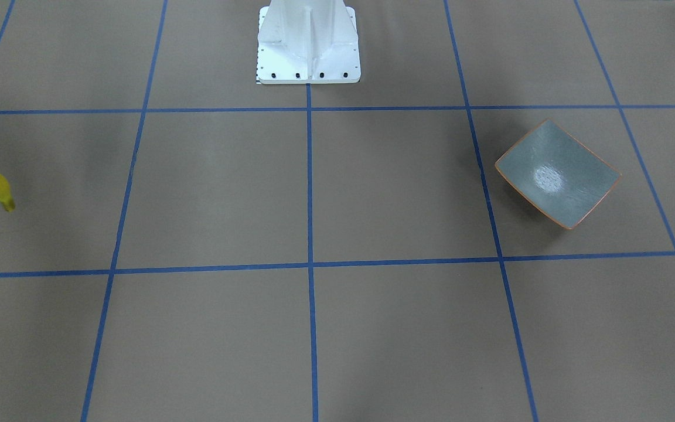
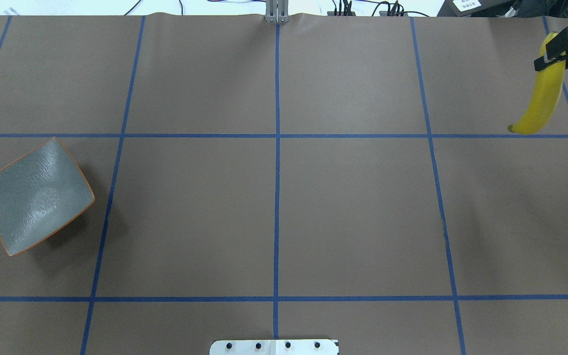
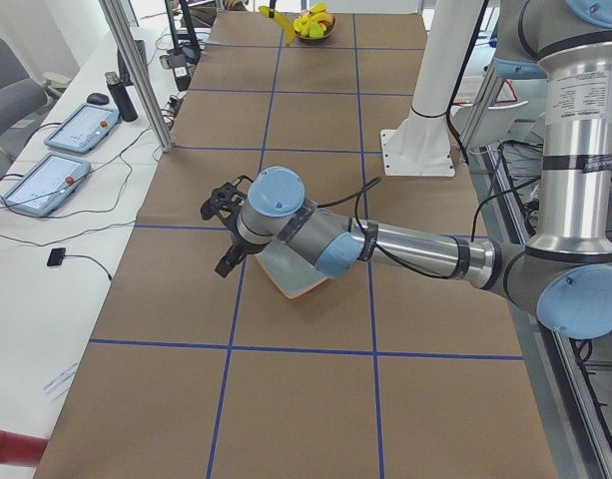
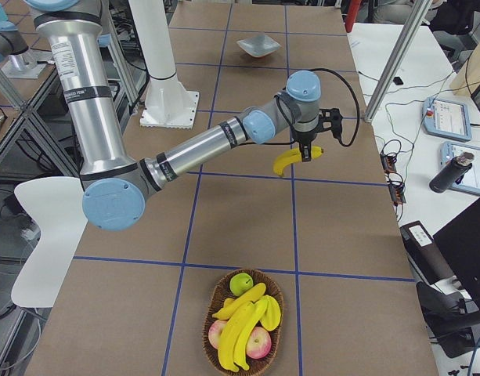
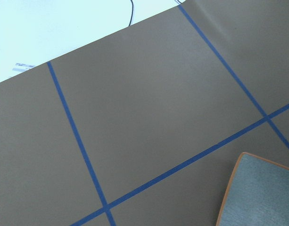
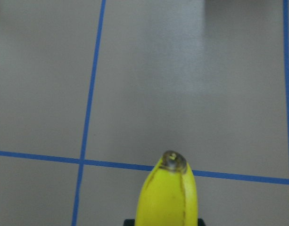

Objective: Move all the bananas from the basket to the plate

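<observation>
My right gripper (image 2: 556, 51) is shut on a yellow banana (image 2: 540, 98) near its upper end, so that the fruit hangs above the table at the far right; its dark tip (image 6: 171, 160) points up in the right wrist view. The same banana (image 4: 290, 160) shows in the exterior right view, well away from the basket (image 4: 212, 304), which holds several more bananas (image 4: 241, 325). Over on the left side, the grey-green plate (image 2: 32, 197) with its orange rim has nothing on it. The left gripper (image 3: 219, 235) hovers by the plate (image 3: 291, 282); whether it is open, I cannot tell.
Apples (image 4: 258, 342) and a green fruit (image 4: 240, 283) share the basket. The white robot base (image 2: 274, 347) stands at the table's near middle edge. Beside the far edge, a side table carries tablets (image 3: 81, 128) and a bottle (image 3: 119, 97).
</observation>
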